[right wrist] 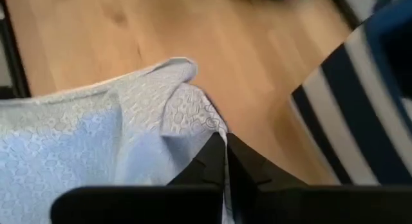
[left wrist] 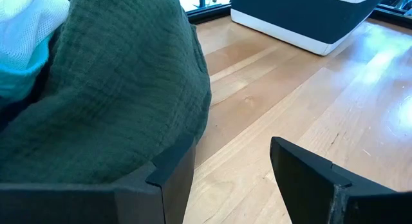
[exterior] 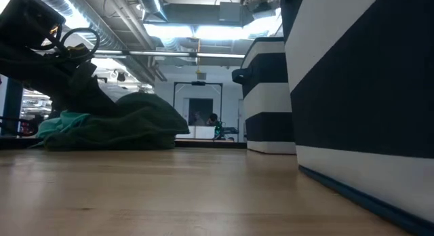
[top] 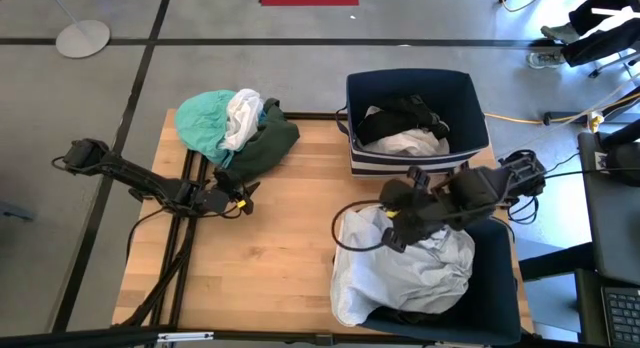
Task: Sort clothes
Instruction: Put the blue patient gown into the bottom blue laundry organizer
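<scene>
At lower right, the white garment (top: 400,268) is pinched by the right gripper (top: 392,231), fingers closed on it. At centre left, the left gripper (top: 243,195) is held open beside the dark green garment (top: 265,148).

You won't find any readable text, label, brand, number or sign here. The navy bins (top: 470,108) show only plain white stripes, and the clothes (top: 235,128) carry no print or tag you can read. The wooden table (top: 270,248) bears no markings either.
</scene>
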